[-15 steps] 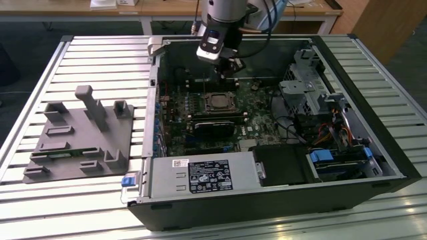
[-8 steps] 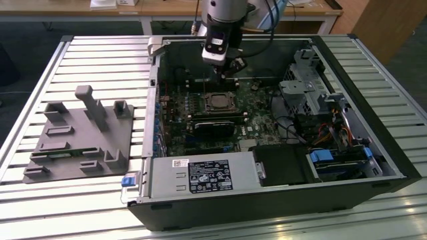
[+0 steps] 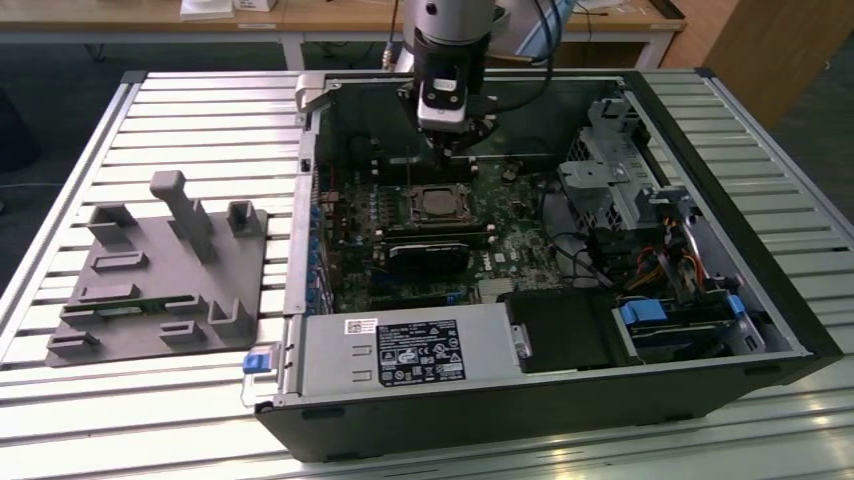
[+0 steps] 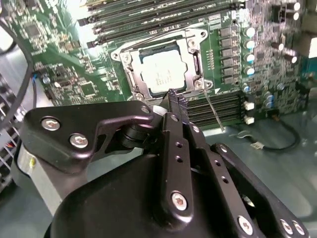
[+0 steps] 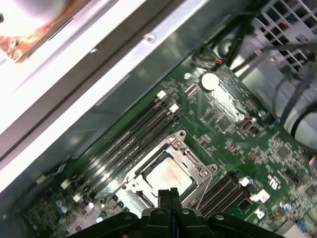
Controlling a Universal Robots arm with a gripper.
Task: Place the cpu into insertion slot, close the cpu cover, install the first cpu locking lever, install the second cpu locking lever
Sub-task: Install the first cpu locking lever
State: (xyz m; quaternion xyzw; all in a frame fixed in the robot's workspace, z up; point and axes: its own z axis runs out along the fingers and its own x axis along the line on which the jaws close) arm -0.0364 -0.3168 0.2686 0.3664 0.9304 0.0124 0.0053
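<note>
Plainly, the cpu (image 4: pixel 161 73), dull silver with faint print I cannot read, sits in the insertion slot (image 4: pixel 193 62) with the cpu cover (image 4: pixel 153 43) lying flat over it. The claw (image 4: pixel 174 96), its fingers pressed together with nothing between them, hovers just beside the cover. A white printed label (image 3: pixel 416 352) marks the power supply (image 3: pixel 334 368).

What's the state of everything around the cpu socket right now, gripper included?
cpu cover: down, closed over the cpu.
cpu: seated flat, metal top showing.
locking lever: juts out past the cover's corner, looks unlatched.
gripper: shut, empty, tips by the cover's edge.
computer case: side open.
</note>
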